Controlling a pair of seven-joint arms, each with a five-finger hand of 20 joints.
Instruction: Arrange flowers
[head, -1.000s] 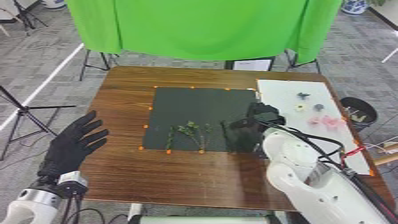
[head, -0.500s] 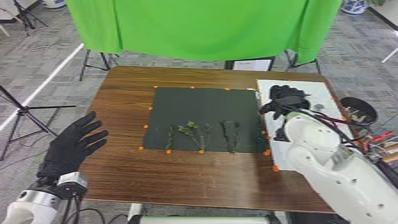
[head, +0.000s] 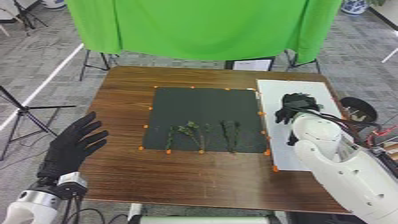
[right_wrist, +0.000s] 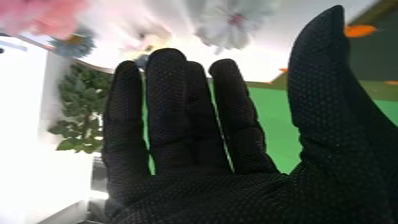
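I record positions from the centre of the dark mat (head: 204, 106), with 12 o'clock at the table's (head: 178, 180) far side. The mat carries the task's green stems: a thin one (head: 171, 138) near its 7 to 8 o'clock edge, a leafy sprig (head: 187, 131) towards 7 and dark stems (head: 230, 132) near 5. The white board (head: 288, 157) lies at 3 o'clock. My right hand (head: 300, 102) is over it, between 2 and 3; its fingers are straight, side by side, with the thumb well apart. Whether it touches the board I cannot tell. Beyond those fingers, the right wrist view records a pink flower (right_wrist: 40, 16), a blue-grey bloom (right_wrist: 73, 45), a white flower (right_wrist: 234, 22) and leafy greenery (right_wrist: 84, 105). My left hand (head: 67, 152) is between 8 and 9, fingers and thumb spread.
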